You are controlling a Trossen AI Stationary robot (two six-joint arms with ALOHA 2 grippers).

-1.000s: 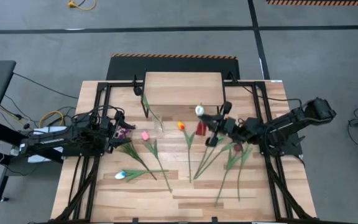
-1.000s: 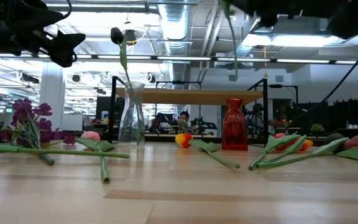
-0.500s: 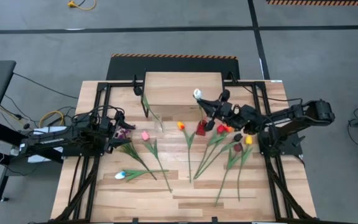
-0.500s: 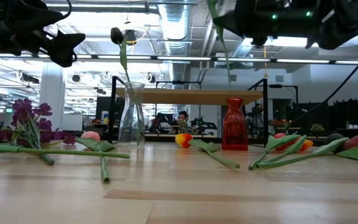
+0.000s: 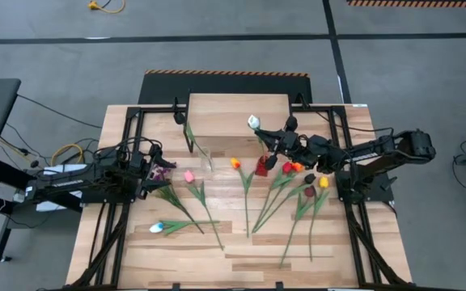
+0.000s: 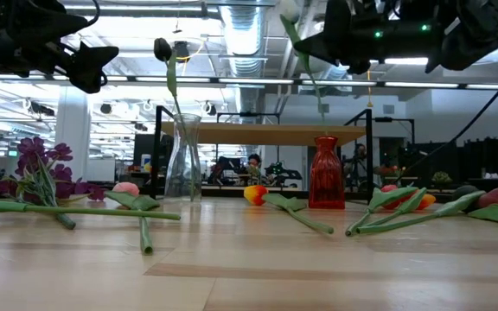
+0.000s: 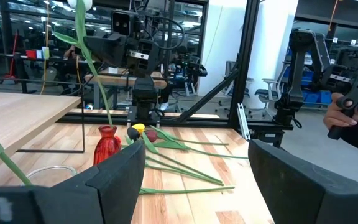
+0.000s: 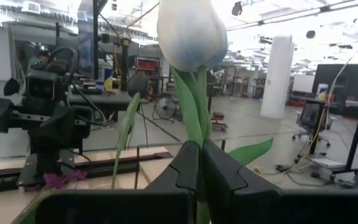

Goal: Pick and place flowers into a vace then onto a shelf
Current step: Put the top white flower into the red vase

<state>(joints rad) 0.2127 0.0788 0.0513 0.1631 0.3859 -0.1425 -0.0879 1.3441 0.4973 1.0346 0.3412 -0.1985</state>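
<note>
High view: we count one white tulip (image 5: 254,122) held aloft by the right gripper (image 5: 275,142), over the red vase (image 5: 261,166), beside the shelf (image 5: 239,115). Loose on the table (image 5: 241,259): a pink tulip (image 5: 189,176), an orange tulip (image 5: 235,163), a pale-headed one (image 5: 157,228), and a cluster of red, yellow and dark heads (image 5: 302,174). The left gripper (image 5: 154,167) waits near the purple sprigs (image 5: 163,172).

Low view: we log a clear glass vase (image 6: 183,159) already holding one dark tulip (image 6: 162,49); the red vase stands with the white tulip's stem end already in its mouth. Both vases stand on the table, not on the shelf.

Left wrist view: its jaws stand wide apart, holding nothing.

Right wrist view: its jaws are closed on the white tulip's stem.

Our tally: one flower placed, one already in the red vase's mouth but still held, most left; no vase shelved.
</note>
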